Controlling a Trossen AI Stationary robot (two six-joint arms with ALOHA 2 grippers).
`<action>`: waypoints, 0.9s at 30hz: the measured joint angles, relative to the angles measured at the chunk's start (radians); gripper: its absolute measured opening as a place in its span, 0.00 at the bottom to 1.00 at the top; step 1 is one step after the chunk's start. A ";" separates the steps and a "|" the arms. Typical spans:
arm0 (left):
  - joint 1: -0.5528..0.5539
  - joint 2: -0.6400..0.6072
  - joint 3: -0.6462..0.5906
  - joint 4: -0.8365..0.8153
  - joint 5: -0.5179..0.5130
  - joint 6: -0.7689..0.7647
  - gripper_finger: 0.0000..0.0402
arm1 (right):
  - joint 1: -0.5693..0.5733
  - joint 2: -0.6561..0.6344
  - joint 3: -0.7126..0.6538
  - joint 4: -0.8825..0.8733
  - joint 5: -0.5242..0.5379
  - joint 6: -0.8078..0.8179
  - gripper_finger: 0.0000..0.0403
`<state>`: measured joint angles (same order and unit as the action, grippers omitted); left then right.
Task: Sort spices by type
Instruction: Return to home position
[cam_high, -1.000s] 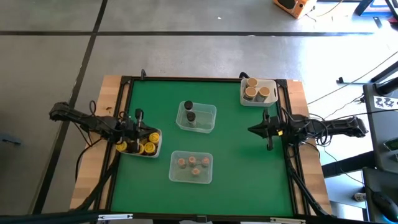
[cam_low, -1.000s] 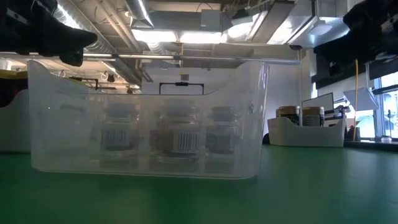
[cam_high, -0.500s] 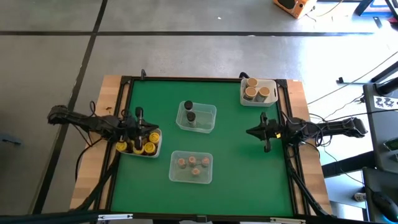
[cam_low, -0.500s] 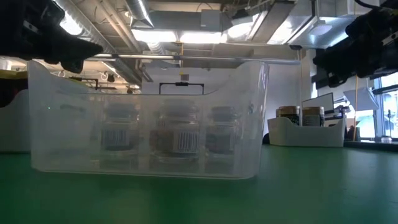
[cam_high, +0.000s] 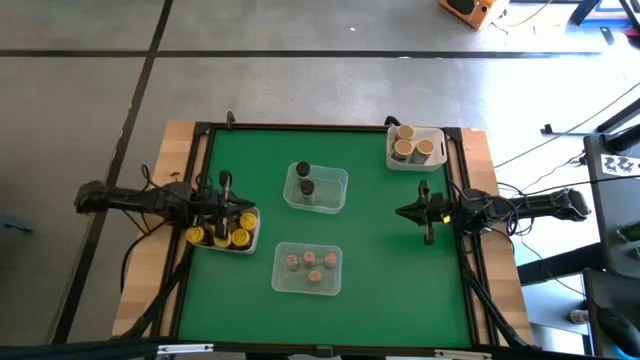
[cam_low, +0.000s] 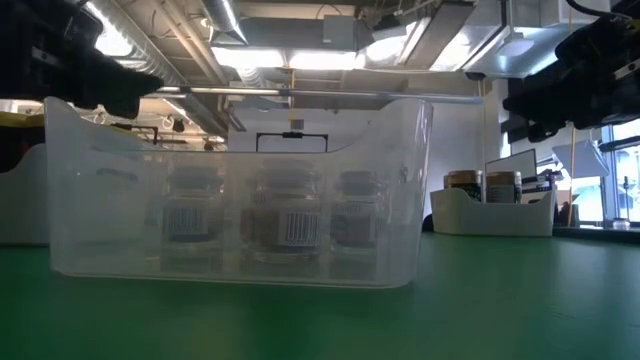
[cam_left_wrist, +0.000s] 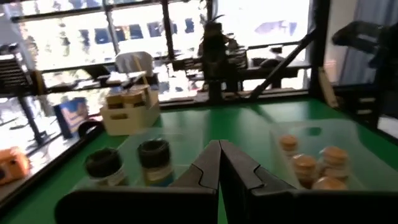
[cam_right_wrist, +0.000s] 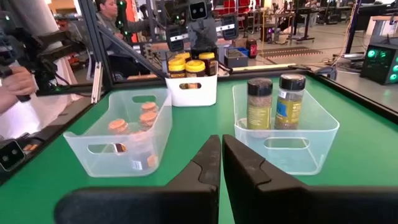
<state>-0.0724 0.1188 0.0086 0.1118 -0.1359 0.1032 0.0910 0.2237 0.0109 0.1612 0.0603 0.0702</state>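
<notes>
On the green mat (cam_high: 390, 275): small cylindrical spice jars (cam_high: 308, 263), all binned by lid colour.
Bins: yellow in the white rectangular tray (cam_high: 252, 242) under my left arm, tan in the far white tray (cam_high: 441, 135), black and pinkish-brown in two clear plastic tubs (cam_high: 341, 182).
Left gripper (cam_left_wrist: 219, 149): clenched, empty.
Right gripper (cam_right_wrist: 221, 142): pinched closed, empty, right of the tubs.
Handling: probably light, stiff, slick; grip the body below the lid.

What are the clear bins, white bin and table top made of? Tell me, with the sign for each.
Clear bins: likely glossy plastic; the jars show through the walls. White bin: probably opaque moulded plastic, with a cut handle slot. Table top: green, matte, perhaps felt or a mat; unclear.
</notes>
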 joint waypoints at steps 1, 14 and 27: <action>0.017 -0.016 0.000 -0.025 0.003 -0.001 0.00 | 0.000 0.000 0.000 -0.006 0.002 -0.005 0.05; 0.165 -0.113 0.001 -0.096 0.072 -0.071 0.00 | 0.000 -0.111 -0.002 -0.117 0.064 -0.010 0.05; 0.167 -0.113 0.001 -0.093 0.067 -0.049 0.00 | 0.000 -0.222 0.002 -0.129 0.092 -0.085 0.05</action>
<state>0.0944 0.0063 0.0093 0.0184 -0.0685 0.0543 0.0910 0.0021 0.0127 0.0320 0.1520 -0.0147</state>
